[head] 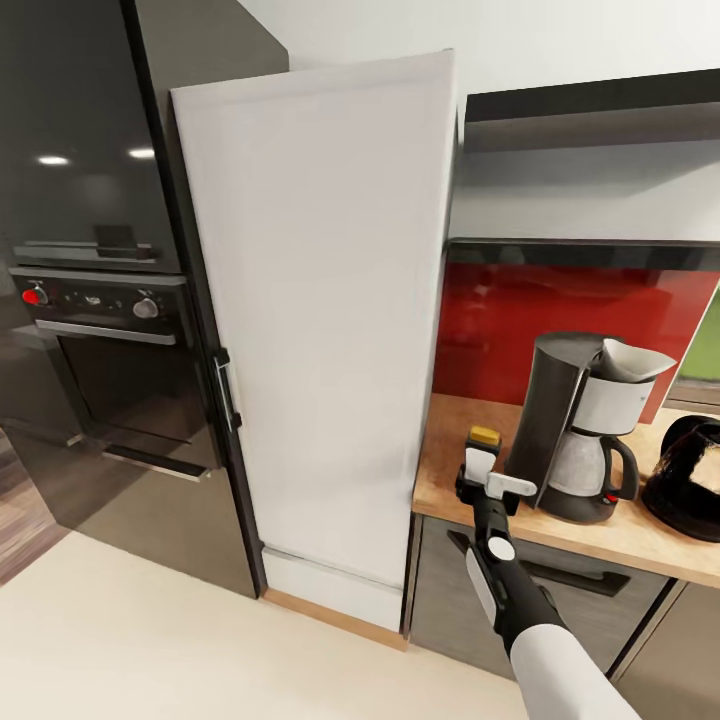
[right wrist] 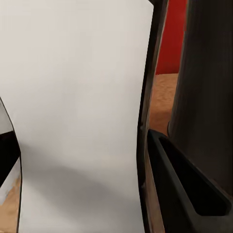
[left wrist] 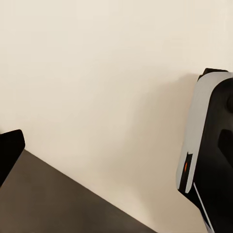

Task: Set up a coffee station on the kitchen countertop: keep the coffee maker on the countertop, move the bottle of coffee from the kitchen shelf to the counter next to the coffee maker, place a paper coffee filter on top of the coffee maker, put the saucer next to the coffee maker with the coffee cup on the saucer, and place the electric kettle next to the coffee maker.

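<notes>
Bottle of coffee [head: 484,442], yellow-gold cap up, stands on the kitchen countertop [head: 600,535] just left of the coffee maker [head: 580,430], and our right gripper [head: 487,480] has its fingers either side of it. We cannot tell whether they press on the bottle or stand just off it. Our right arm reaches up from the lower frame edge, white forearm, black wrist, gripper pointing forward over the counter's front edge. In the right wrist view one dark finger [right wrist: 187,184] shows beside the bottle's pale label [right wrist: 82,121]. Left wrist view gives cream floor and a bit of the robot's body; we cannot tell the left gripper's state. Paper coffee filter [head: 635,360] sits on top of the coffee maker. Electric kettle [head: 690,480] stands just right of it. Further back: red backsplash [head: 560,300], kitchen shelf [head: 600,250], white tall cabinet [head: 320,330], oven [head: 100,300].
</notes>
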### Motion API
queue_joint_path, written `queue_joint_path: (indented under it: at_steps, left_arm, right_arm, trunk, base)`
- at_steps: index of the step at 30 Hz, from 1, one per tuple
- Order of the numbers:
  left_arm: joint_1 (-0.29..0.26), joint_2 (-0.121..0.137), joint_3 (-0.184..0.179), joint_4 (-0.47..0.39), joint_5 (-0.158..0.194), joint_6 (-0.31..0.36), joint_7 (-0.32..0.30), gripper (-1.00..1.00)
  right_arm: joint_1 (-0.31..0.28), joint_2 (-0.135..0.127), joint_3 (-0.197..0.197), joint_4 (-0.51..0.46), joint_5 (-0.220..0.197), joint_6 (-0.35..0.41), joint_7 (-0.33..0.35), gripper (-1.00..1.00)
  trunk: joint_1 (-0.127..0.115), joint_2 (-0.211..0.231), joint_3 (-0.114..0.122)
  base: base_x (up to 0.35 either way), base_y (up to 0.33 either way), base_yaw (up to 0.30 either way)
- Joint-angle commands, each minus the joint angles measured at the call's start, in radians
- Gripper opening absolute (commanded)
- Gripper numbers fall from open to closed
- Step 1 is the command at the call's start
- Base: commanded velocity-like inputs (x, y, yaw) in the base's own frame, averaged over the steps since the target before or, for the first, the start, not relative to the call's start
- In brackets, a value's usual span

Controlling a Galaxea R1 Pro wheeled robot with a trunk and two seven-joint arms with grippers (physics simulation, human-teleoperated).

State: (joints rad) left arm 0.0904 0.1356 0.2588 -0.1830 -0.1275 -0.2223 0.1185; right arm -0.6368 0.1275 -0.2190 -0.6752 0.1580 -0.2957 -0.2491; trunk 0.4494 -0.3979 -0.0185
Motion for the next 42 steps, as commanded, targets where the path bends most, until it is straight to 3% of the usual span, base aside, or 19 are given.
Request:
queue_joint_path:
  at_steps: [1, 13, 17, 22, 29, 42]
  left_arm:
    - [0.000, 0.000, 0.005, -0.001, -0.011, -0.002, 0.003, 1.00]
    - [0.000, -0.001, 0.005, -0.001, -0.010, -0.001, 0.003, 1.00]
    - [0.000, -0.001, 0.005, -0.001, -0.010, -0.001, 0.002, 1.00]
    - [0.000, -0.001, 0.005, -0.001, -0.011, -0.001, 0.001, 1.00]
    - [0.000, -0.002, 0.005, -0.001, -0.011, -0.001, 0.001, 1.00]
    - [0.000, -0.002, 0.005, -0.001, -0.010, -0.001, -0.003, 1.00]
  right_arm:
    - [-0.001, 0.001, -0.003, 0.004, 0.011, -0.002, -0.008, -1.00]
    - [-0.001, 0.002, -0.003, 0.013, 0.010, -0.003, -0.027, -1.00]
    - [-0.001, 0.002, -0.003, 0.014, 0.011, -0.003, -0.079, -1.00]
    - [-0.001, 0.002, -0.003, 0.034, 0.011, -0.004, -0.096, -1.00]
    - [-0.001, 0.000, -0.003, 0.090, 0.011, -0.097, -0.098, -1.00]
    - [-0.001, -0.003, -0.004, 0.094, 0.011, -0.106, -0.098, -1.00]
  trunk:
    - [0.001, -0.002, -0.002]
    - [0.001, -0.002, -0.002]
    - [0.001, -0.002, -0.002]
    - [0.001, -0.002, -0.002]
    - [0.001, -0.002, -0.002]
    - [0.001, -0.002, -0.002]
  base:
    - [0.000, 0.000, 0.000]
    - [0.009, 0.000, 0.000]
    - [0.134, 0.000, 0.000]
    - [0.021, 0.000, 0.000]
    - [0.001, 0.000, 0.000]
    - [0.074, 0.000, 0.000]
